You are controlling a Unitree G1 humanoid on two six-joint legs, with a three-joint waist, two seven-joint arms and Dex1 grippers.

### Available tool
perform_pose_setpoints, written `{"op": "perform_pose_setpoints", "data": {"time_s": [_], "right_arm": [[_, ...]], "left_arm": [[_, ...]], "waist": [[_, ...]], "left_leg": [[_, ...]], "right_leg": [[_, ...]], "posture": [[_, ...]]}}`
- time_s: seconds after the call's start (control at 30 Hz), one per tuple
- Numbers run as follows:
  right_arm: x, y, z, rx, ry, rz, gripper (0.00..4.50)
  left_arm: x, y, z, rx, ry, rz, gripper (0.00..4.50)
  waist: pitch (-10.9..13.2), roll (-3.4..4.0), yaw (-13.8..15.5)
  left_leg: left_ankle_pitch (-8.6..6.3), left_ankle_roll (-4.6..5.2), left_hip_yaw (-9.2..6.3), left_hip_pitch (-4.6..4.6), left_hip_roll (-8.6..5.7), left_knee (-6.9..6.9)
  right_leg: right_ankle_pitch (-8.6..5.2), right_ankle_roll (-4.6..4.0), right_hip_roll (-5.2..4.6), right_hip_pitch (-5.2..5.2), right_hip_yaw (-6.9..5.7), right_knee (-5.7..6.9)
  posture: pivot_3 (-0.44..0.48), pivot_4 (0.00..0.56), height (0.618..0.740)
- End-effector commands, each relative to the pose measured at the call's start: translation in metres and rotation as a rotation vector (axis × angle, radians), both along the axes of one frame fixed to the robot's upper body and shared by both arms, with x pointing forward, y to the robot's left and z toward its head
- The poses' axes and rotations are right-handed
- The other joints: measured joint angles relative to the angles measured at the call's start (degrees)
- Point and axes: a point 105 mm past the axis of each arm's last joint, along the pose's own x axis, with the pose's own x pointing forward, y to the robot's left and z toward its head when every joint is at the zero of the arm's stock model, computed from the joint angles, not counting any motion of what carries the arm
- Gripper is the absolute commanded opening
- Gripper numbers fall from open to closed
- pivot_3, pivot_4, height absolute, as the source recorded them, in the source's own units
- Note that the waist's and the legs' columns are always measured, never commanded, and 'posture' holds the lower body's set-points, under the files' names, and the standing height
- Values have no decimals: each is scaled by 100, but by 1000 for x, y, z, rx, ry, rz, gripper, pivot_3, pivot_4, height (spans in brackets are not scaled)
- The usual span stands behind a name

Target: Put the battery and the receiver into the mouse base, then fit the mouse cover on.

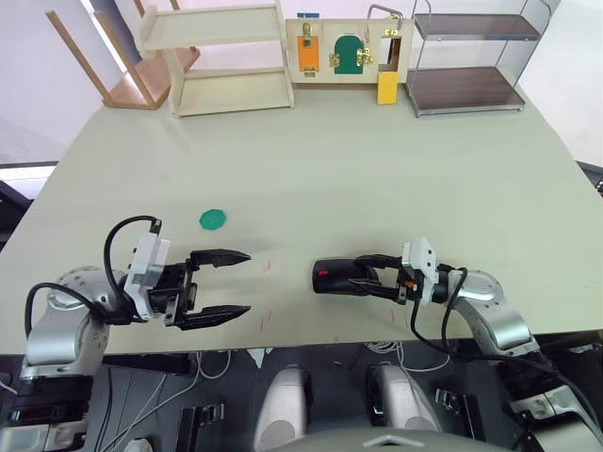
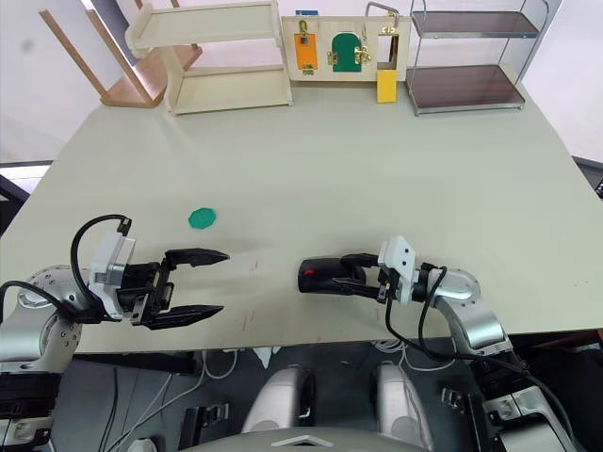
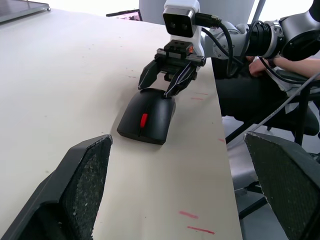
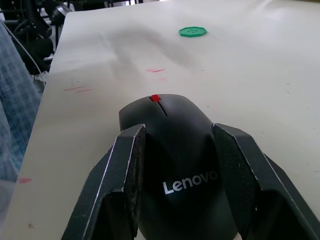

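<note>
Two grippers, one assembled-looking mouse: I have the right gripper (image 1: 369,279) at the rear of the mouse near the counter's (image 1: 377,169) front edge.

The mouse cover (image 4: 186,150), glossy black with a Lenovo mark, sits over the mouse base (image 3: 145,134); the red scroll wheel (image 3: 143,120) shows at its nose. The right jaws straddle the tail end, the pads lying alongside both flanks, but I cannot tell whether they pinch or just bracket it; I read this as steadying the shell after seating. I judge the battery and receiver to be inside, since neither lies on the counter. The left gripper (image 1: 222,285) hovers well apart, jaws spread and empty, pointed at the mouse, probably kept clear yet ready. A green disc (image 1: 213,219) lies beyond it, untouched.
</note>
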Motion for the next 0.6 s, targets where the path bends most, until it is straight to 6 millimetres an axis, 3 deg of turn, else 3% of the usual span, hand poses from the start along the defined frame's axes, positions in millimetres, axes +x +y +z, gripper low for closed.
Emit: {"op": "perform_pose_setpoints", "data": {"time_s": [0.03, 0.17, 0.4, 0.57, 0.6], "right_arm": [[5, -12, 6, -9, -30, -47, 2176], [4, -44, 12, -25, -60, -144, 2176], [-10, -104, 9, -78, -55, -316, 2176], [-21, -134, 5, -67, 17, -388, 2176], [-23, -141, 5, -70, 20, -407, 2587]], "left_arm": [[1, 1, 0, -10, -15, 32, 4500], [11, 11, 0, -133, 46, 197, 4500], [14, 27, -14, -152, 62, 452, 4500], [15, 35, -22, -131, 84, 554, 4500], [14, 37, -24, -115, 85, 577, 4500]], "waist": [[0, 0, 1], [0, 0, 32], [1, -5, 6], [0, -8, 13], [0, -8, 12]], "left_leg": [[0, 0, 3, 0, 0, 0], [0, 0, 5, -2, -4, 1], [0, 0, 9, -2, -5, -2], [0, 0, 8, 4, -4, 2], [0, 0, 9, 4, -4, 2]], "right_leg": [[1, -1, 0, 0, 3, 0], [3, 0, -3, 0, 7, 0], [5, 5, -5, -1, 12, -2], [-2, 12, -1, 2, 14, 1], [-4, 16, -1, 2, 15, 1]], "posture": [[0, 150, 740], [0, 150, 740], [0, 150, 740], [0, 150, 740], [0, 150, 740]]}}
